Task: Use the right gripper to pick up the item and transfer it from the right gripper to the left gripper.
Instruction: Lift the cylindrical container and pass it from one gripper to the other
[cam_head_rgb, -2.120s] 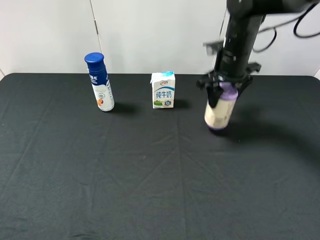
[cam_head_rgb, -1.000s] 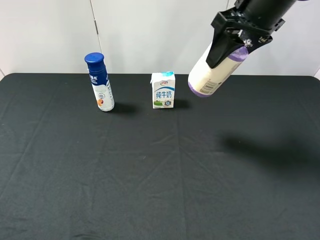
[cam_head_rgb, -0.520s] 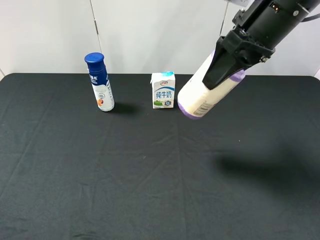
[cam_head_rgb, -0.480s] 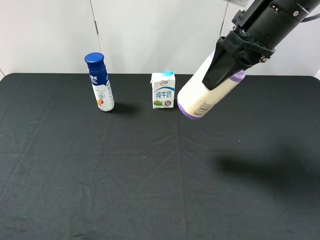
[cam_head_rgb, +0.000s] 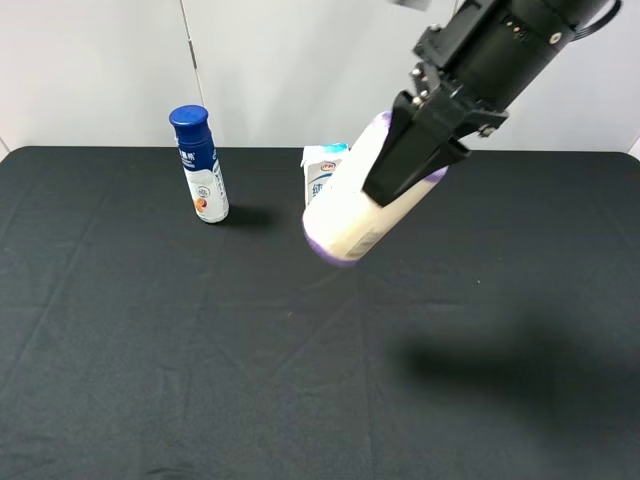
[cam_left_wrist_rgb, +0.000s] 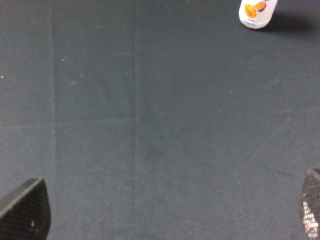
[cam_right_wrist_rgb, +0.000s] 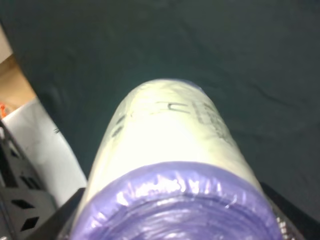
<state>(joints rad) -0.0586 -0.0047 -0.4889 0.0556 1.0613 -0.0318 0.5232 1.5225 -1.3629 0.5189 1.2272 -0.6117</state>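
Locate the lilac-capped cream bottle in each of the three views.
Exterior high: the lilac-capped bottle hangs tilted in mid-picture, partly covering the milk carton.
Left wrist: not in it.
Right wrist: it fills the lower centre, one purple end nearest the camera.
Shared landmark: the black tablecloth, seen in all three views.
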